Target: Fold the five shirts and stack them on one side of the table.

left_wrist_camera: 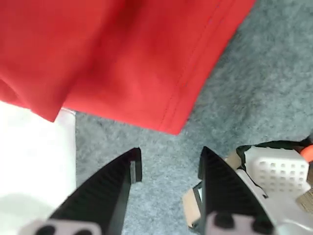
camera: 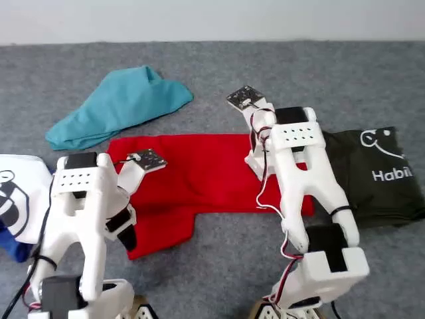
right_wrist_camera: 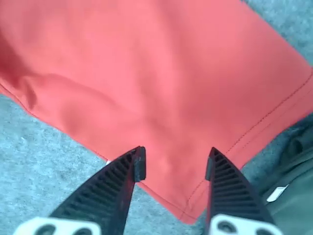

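Hanging partly open with nothing in it, the left gripper (left_wrist_camera: 169, 156) sits over bare table (left_wrist_camera: 254, 88), just off a stitched corner of the red shirt (left_wrist_camera: 122, 54). The right gripper (right_wrist_camera: 176, 154) is the same deal: jaws partly open, empty, poised over the red shirt's hem close to another corner.

The red shirt lies flat mid-table, with one flap sticking out on the near side by the left arm.

Around the red shirt:
- Black shirt (camera: 378, 176), folded, at the right arm's end.
- White shirt (camera: 20, 193) right up against the opposite end, with a bit of blue cloth (camera: 12, 249) poking out from under it.
- Teal shirt (camera: 119, 106), crumpled, at the far corner and about touching.

In the high view both arms lean over the red shirt and cover chunks of it. The right arm sits smack over the spot where red meets black, so no telling from up there if they touch. The right wrist view helps: the black shirt is just beside the red corner, with a small white tag (right_wrist_camera: 275, 193) on it. The left wrist view catches an arm's base (left_wrist_camera: 274, 171) close to the red shirt's near edge. Which arm's it is, I can't tell.
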